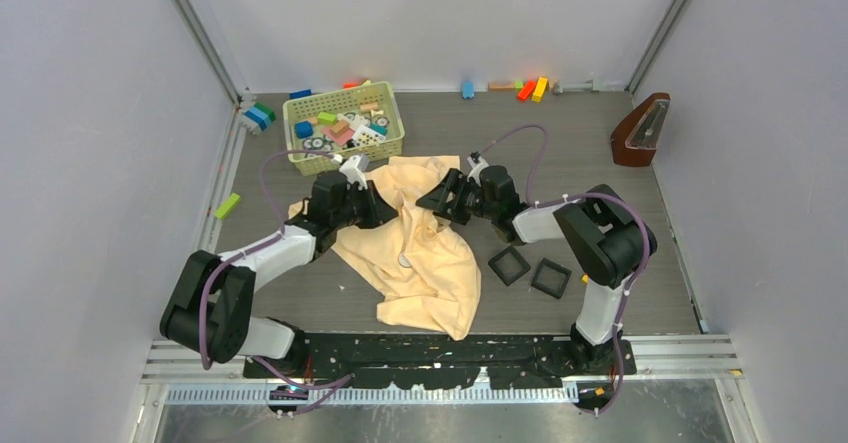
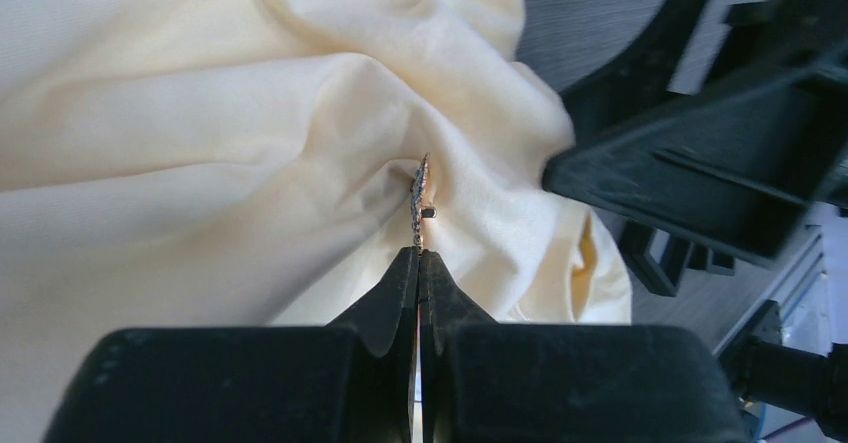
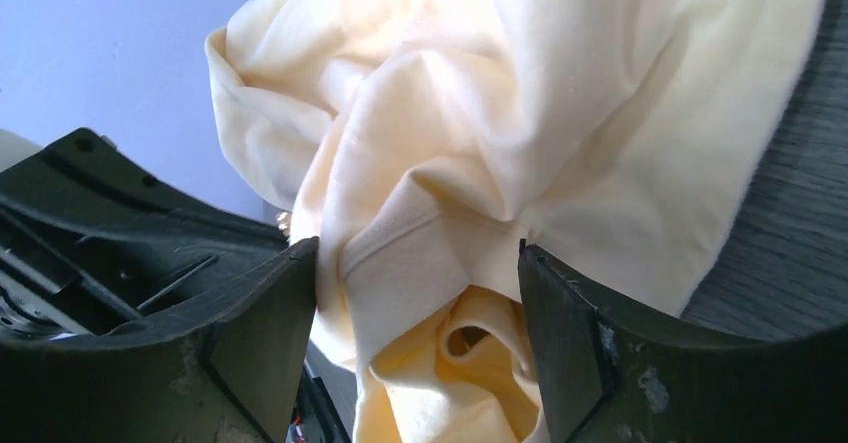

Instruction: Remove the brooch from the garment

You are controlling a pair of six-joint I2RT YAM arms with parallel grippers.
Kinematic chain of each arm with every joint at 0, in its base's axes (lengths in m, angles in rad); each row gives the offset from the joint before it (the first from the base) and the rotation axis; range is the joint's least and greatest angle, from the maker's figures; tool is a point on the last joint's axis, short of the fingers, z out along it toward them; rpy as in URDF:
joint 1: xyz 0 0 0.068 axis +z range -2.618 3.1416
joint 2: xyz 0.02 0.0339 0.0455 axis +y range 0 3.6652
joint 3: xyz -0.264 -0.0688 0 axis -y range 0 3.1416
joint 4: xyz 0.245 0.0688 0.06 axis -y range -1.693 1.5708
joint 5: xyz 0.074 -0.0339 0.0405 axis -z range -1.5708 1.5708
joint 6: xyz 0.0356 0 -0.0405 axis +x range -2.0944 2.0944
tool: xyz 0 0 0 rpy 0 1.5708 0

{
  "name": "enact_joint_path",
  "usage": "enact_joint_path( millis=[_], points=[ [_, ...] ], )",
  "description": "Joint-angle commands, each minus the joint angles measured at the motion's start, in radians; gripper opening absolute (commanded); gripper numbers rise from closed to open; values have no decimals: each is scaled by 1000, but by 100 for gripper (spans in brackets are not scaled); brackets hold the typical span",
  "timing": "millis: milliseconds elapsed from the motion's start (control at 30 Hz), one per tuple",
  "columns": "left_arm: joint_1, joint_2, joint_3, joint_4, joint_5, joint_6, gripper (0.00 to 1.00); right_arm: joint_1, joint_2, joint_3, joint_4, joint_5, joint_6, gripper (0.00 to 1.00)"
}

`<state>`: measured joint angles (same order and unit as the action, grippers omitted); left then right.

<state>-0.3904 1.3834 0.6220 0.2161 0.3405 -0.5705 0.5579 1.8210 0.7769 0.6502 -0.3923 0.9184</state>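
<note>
**Entry 1: the brooch** (image 2: 421,185). Tiny and silvery, seen edge-on from my left wrist. It sits in a crease of the cream garment (image 2: 200,163). Its long axis runs straight away from my left jaws, in line with the seam where they meet. From overhead I cannot make it out (it is hidden between my two wrists).

**Entry 2: left jaws**, on the left arm (image 1: 285,248). They are pressed together, tips at the brooch's near end and, as far as I can judge, nipping it. The far end lies against the cloth.

**Entry 3: right jaws**, on the right arm (image 1: 540,221). They are spread wide with a bunched fold of the garment between them, not clamped. They face my left jaws across that fold, close but apart.

**Entry 4: governing relation.** The brooch is dead ahead of the left jaws, its axis continuing theirs, so the left arm is the nearer. I judge the pull should go back along that line while the right jaws close on the fold to anchor it.

**Entry 5: two black square trays** (image 1: 509,265). They lie on the tabletop (image 1: 600,153) beside my right arm, well apart from the brooch.
</note>
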Motion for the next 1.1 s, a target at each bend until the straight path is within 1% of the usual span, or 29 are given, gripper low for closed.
enact_joint_path(
  millis=[0, 133, 200, 333, 400, 467, 600, 700, 800, 900, 1067],
  points=[
    [2, -49, -19, 143, 103, -32, 0, -9, 27, 4, 182, -78, 75, 78],
    [10, -38, -35, 218, 159, -70, 0, -9, 37, 3, 238, -106, 89, 79],
    [17, -34, -35, 227, 173, -77, 0, -9, 46, 0, 295, -133, 108, 75],
    [30, -34, -42, 234, 173, -83, 0, -9, 62, -14, 398, -168, 148, 58],
    [35, -36, -44, 239, 175, -87, 0, -9, 65, -16, 414, -174, 156, 54],
    [39, -35, -48, 243, 175, -90, 0, -9, 69, -17, 439, -184, 168, 52],
    [57, -22, -59, 279, 193, -116, 0, -9, 76, -21, 491, -208, 189, 51],
    [80, -2, -75, 347, 239, -166, 0, -9, 76, -13, 463, -208, 181, 52],
    [92, 6, -86, 403, 269, -198, 0, -8, 81, -2, 421, -196, 165, 57],
    [95, 2, -92, 421, 278, -206, 0, -5, 90, 5, 396, -195, 156, 60],
    [102, 5, -107, 486, 309, -239, 0, 7, 108, 27, 384, -213, 154, 63]
  ],
)
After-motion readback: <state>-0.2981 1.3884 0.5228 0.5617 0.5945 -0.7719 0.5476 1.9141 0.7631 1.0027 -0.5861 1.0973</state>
